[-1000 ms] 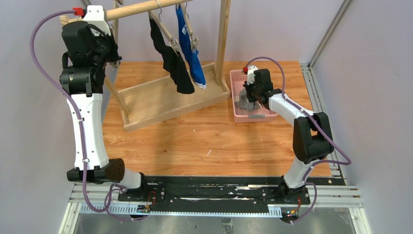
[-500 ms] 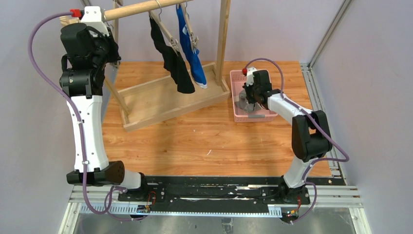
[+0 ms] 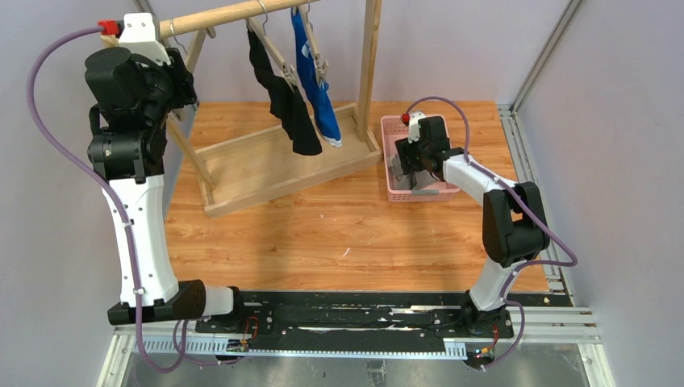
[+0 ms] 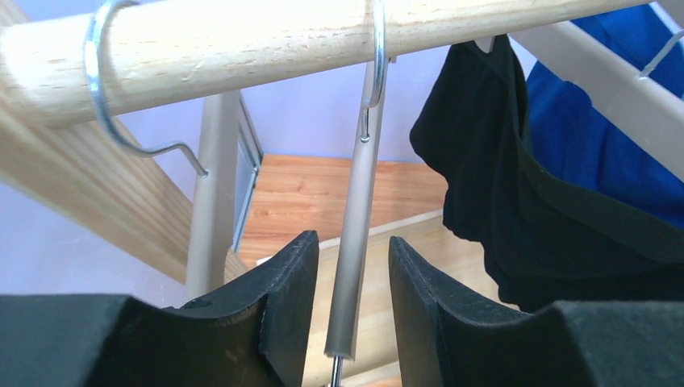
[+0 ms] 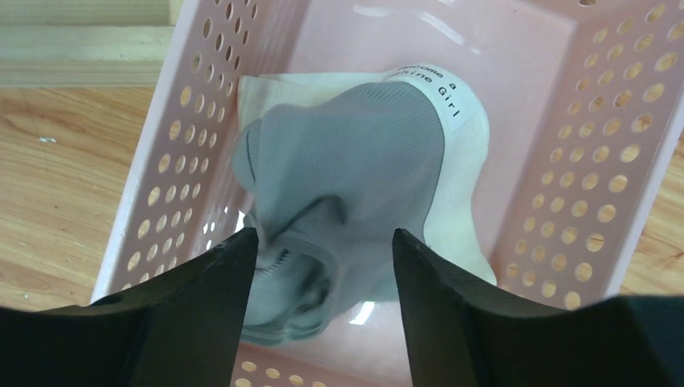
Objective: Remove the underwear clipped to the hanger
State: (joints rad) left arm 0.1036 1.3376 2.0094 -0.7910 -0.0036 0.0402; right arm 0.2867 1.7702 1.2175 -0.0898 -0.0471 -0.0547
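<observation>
The grey underwear (image 5: 355, 161) lies crumpled in the pink basket (image 5: 565, 121), and my right gripper (image 5: 323, 242) hangs open just above it, holding nothing. From above, that right gripper (image 3: 411, 161) sits over the basket (image 3: 394, 127). The black underwear (image 3: 286, 101) and the blue underwear (image 3: 319, 89) hang clipped to hangers on the wooden rail (image 3: 226, 16). My left gripper (image 4: 353, 242) is open high by the rail's left end. A bare grey hanger arm (image 4: 360, 185) stands between its jaws with a gap on each side. To its right hang the black underwear (image 4: 500, 185) and the blue underwear (image 4: 581, 97).
The rail (image 4: 242, 40) rests on a wooden rack whose tray-like base (image 3: 266, 173) stands at the table's back. A second wire hook (image 4: 105, 97) hangs on the rail at the left. Metal frame rails (image 3: 524, 137) edge the right side.
Both grippers have opened. The right one has let the grey underwear drop into the basket. The left one has let go of the hanger arm, and its arm has shifted a little to the left.
</observation>
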